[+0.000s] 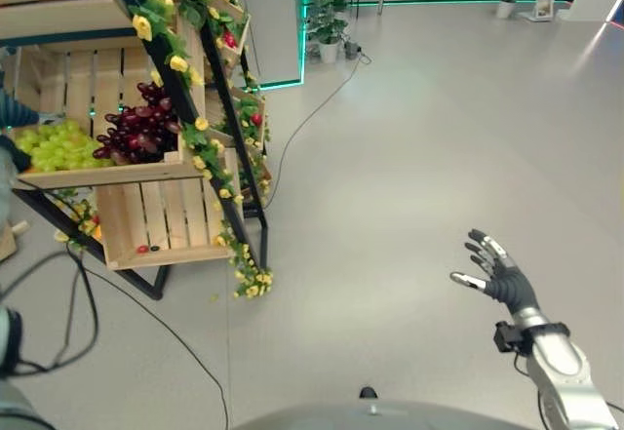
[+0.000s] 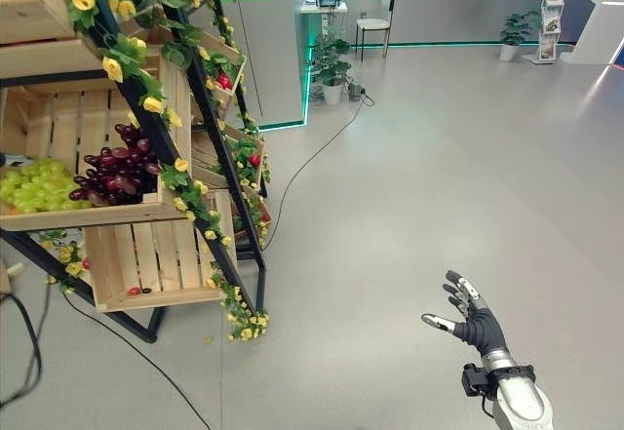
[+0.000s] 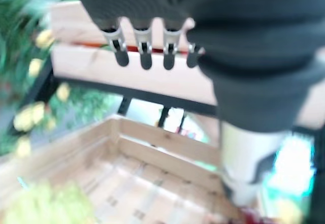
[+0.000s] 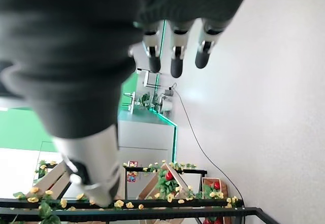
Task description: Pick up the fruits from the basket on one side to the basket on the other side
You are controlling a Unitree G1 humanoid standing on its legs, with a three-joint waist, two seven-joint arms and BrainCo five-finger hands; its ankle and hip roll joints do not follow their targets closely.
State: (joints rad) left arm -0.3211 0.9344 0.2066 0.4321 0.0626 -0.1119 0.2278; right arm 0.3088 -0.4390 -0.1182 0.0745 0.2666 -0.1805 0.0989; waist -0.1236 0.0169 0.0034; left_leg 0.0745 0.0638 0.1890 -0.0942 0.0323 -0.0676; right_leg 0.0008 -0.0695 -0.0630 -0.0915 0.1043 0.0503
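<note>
Two wooden crates are sitting one above the other on a tall black rack (image 2: 210,128) at the left side of the big grey floor (image 1: 439,137). Green leaves and little yellow flowers (image 2: 114,67) are winding all down the slanted black bars of the rack.

The upper crate (image 1: 117,172) is holding the fruit. A bunch of dark purple grapes (image 1: 139,130) is lying toward its right end, and a bunch of green grapes (image 1: 57,145) is lying just beside it on the left, the two bunches touching. The lower crate (image 1: 161,225) is sitting right under it, and a few small red and dark bits are lying on its bottom boards near the front. More small crates with red fruit (image 2: 224,81) are showing further back on the rack, among the leaves.

A white chair (image 2: 371,22) and some potted plants (image 2: 332,64) are standing far off by the back wall.

The right hand (image 1: 495,272) is hanging in the air over the bare floor, well apart from the rack. Its fingers are spreading out straight and it is holding nothing.

The left hand (image 3: 152,46) is showing in its wrist view, hanging above the light boards of a crate. Its fingers are pointing out straight and it is holding nothing too.
</note>
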